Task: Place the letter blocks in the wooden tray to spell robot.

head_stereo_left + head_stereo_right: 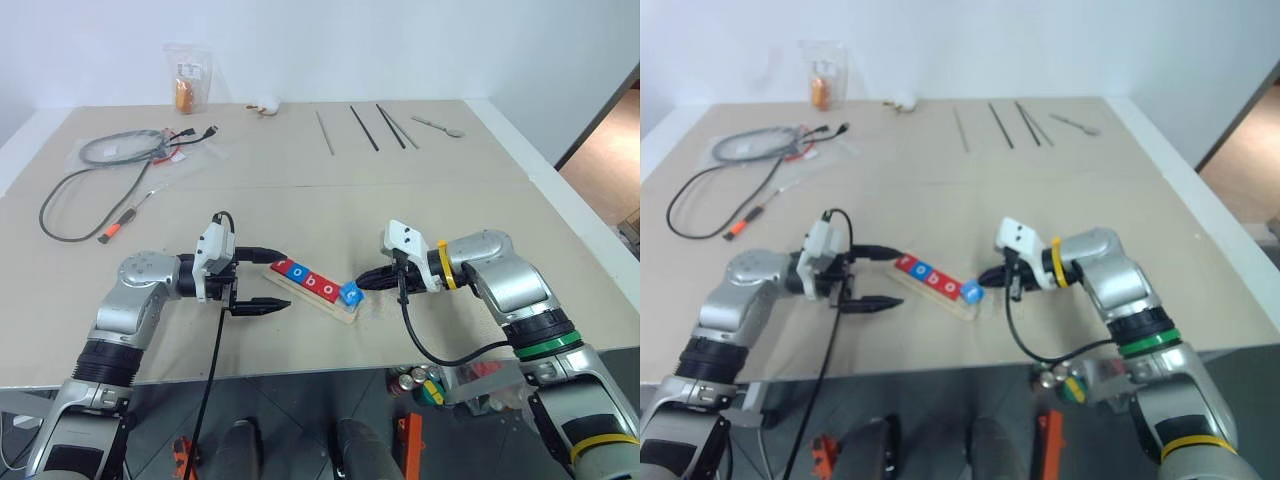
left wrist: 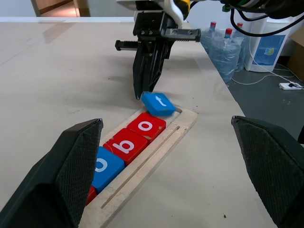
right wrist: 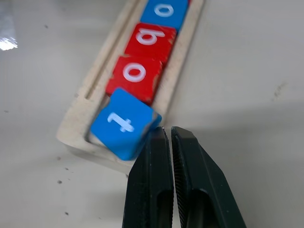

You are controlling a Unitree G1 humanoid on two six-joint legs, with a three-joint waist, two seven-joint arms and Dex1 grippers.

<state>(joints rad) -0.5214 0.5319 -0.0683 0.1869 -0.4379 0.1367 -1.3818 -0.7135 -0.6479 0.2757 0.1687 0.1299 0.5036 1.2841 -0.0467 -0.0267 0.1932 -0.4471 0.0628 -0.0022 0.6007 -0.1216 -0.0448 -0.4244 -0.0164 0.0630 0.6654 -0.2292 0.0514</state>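
The wooden tray [image 1: 345,314] lies slanted near the table's front edge. In its groove sit four letter blocks in a row: red r [image 1: 281,267], blue o [image 1: 296,273], red b [image 1: 312,282] and red o [image 1: 328,290]. A fifth, the blue t [image 3: 123,121], rests tilted at the tray's right end, one side propped up on the rim. My right gripper [image 3: 167,130] is shut with nothing in it, its tips right by the t's raised corner. My left gripper [image 1: 288,279] is open, one finger on each side of the tray's left end.
A grey cable [image 1: 90,190] with black plugs lies at the far left. A clear bag [image 1: 187,90], a white object [image 1: 266,104], thin rods [image 1: 350,128] and a spoon [image 1: 440,125] lie along the back. The table's front edge runs just below the tray.
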